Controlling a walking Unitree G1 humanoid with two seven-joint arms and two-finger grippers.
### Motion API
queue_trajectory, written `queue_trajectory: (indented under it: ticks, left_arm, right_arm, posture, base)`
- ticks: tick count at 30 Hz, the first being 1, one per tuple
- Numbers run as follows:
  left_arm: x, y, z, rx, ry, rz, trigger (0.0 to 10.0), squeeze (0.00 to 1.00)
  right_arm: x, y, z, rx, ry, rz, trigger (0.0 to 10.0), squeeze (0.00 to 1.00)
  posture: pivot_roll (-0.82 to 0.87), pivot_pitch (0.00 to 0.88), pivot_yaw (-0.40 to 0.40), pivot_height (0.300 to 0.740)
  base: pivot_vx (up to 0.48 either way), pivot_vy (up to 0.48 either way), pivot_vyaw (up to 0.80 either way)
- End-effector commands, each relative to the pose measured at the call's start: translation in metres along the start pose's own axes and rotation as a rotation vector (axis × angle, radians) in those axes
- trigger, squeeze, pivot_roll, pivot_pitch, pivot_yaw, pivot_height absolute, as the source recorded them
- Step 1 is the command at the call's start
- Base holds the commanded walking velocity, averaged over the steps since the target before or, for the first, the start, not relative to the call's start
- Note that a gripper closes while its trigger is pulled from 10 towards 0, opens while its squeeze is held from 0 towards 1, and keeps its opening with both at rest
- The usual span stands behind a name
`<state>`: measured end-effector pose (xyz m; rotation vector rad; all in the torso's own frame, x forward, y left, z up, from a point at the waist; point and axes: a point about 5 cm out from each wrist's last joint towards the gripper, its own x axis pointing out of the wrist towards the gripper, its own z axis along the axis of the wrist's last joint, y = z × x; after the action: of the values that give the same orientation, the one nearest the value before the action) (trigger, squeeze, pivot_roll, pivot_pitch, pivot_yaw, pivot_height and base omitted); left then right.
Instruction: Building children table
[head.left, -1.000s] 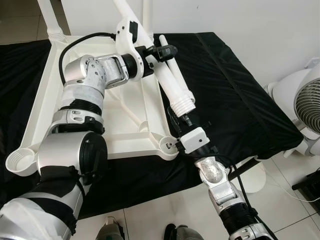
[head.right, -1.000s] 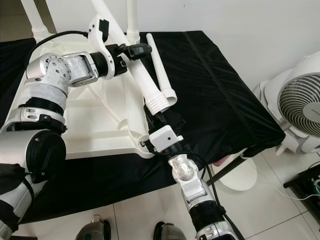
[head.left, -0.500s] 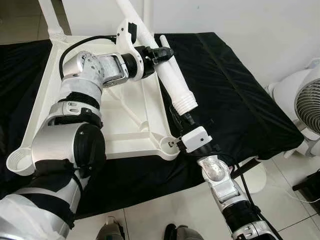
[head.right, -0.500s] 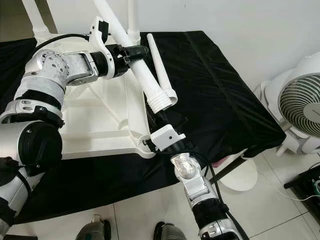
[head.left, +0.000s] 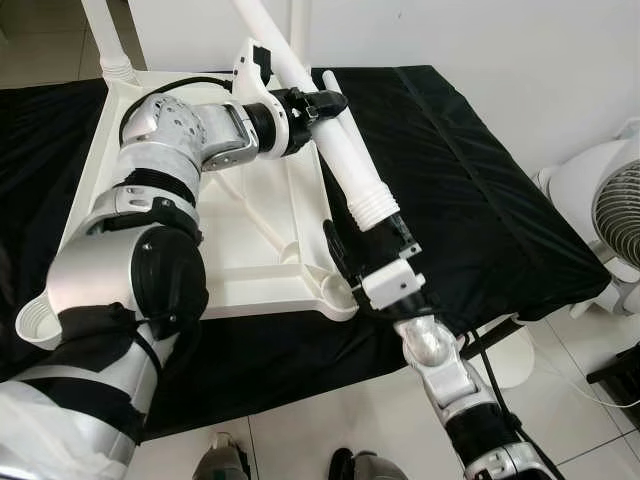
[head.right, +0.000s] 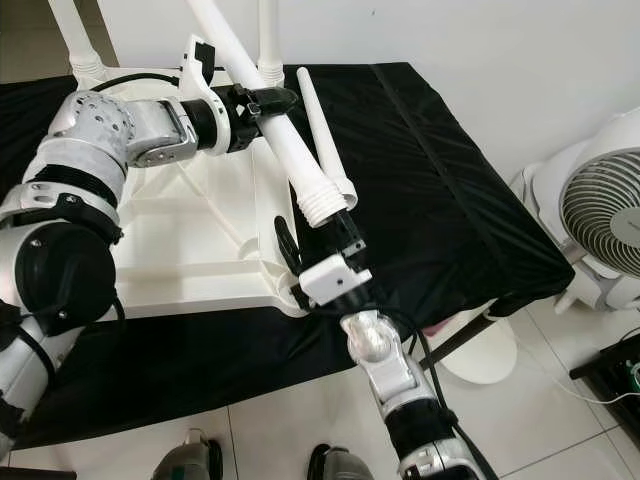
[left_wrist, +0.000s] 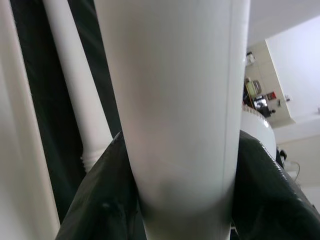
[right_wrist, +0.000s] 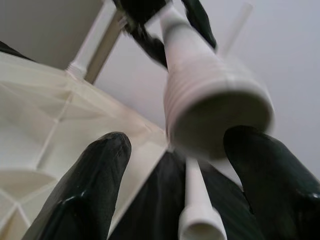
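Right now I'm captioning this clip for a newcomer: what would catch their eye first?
The left gripper holds a long white table leg slantwise above the upturned white tabletop on the black cloth. Just below the leg's threaded end, the right gripper waits with its fingers open by the tabletop's near corner socket. A second white leg lies loose on the cloth beside it.

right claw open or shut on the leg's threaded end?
Open. The right claw has its fingers spread either side of the threaded end of the table leg, with gaps showing. The left claw grips the leg higher up.
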<state>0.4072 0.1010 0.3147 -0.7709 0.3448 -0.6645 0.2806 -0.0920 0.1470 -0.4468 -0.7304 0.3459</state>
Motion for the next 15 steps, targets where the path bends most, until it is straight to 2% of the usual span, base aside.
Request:
queue_trajectory:
  ticks: [1, 8, 11, 14, 15]
  left_arm:
    - [-0.002, -0.010, 0.012, 0.008, -0.042, -0.022, 10.0, 0.00]
    - [-0.009, -0.010, 0.026, 0.027, -0.088, 0.009, 10.0, 0.00]
    - [-0.011, -0.011, 0.031, 0.083, -0.112, 0.000, 10.0, 0.00]
    - [-0.011, -0.012, 0.033, 0.102, -0.122, -0.008, 10.0, 0.00]
    - [-0.012, -0.013, 0.036, 0.172, -0.154, -0.012, 10.0, 0.00]
  right_arm:
    - [-0.011, 0.005, -0.006, 0.000, 0.033, -0.012, 10.0, 0.00]
    - [-0.020, 0.010, -0.004, -0.038, 0.046, -0.066, 10.0, 0.00]
    - [-0.020, 0.007, -0.002, -0.013, 0.052, -0.093, 10.0, 0.00]
    - [-0.020, 0.005, -0.001, -0.005, 0.051, -0.104, 10.0, 0.00]
    - [-0.014, 0.001, 0.001, 0.030, 0.063, -0.121, 10.0, 0.00]
  posture:
    - [0.12, 0.074, 0.005, 0.740]
    - [0.13, 0.079, 0.020, 0.740]
    - [0.13, 0.079, 0.019, 0.740]
    - [0.13, 0.079, 0.019, 0.740]
    - [0.12, 0.081, 0.006, 0.740]
  base:
    - [0.000, 0.000, 0.00]
    - [0.000, 0.000, 0.00]
    - [0.000, 0.000, 0.00]
    - [0.000, 0.000, 0.00]
    - [0.000, 0.000, 0.00]
